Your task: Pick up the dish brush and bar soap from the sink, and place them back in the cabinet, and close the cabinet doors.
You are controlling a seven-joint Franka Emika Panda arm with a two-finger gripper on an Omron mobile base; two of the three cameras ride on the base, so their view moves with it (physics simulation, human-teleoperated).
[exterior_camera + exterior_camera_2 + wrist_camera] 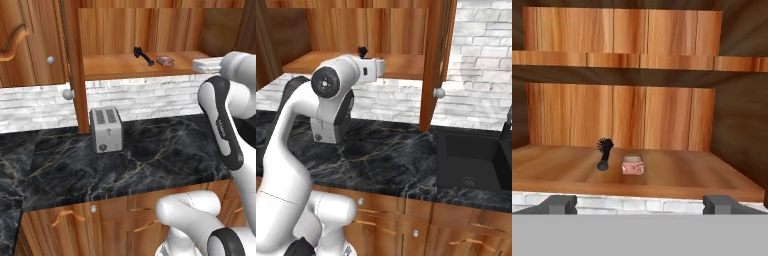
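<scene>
Two dark fingertips (pixel 559 204) of the end effector (pixel 640 205) stand wide apart at the bottom of the hand view, spread fully with nothing between them. Ahead of them, well apart from the tips, the bar soap (pixel 633 164) and the dish brush (pixel 604 153) lie side by side on the lower shelf (pixel 712 175) of the cabinet (pixel 622 115), the brush just to the left of the soap, its bristled head toward the back wall. A second shelf (pixel 637 60) runs above them.

From the left base view the arm's hand (pixel 207 65) is level with the lower shelf, to the right of the soap (pixel 165 61) and brush (pixel 142 55). Below, a silver toaster (pixel 106 129) stands on the black marble desk (pixel 150 160) against the white brick wall (pixel 40 107). One cabinet door (pixel 75 65) stands open edge-on beside the toaster; the other door (pixel 436 60) hangs open near the black sink (pixel 471 160), whose basin shows a round drain (pixel 470 182). Wooden drawers (pixel 406 220) with curved handles sit under the desk.
</scene>
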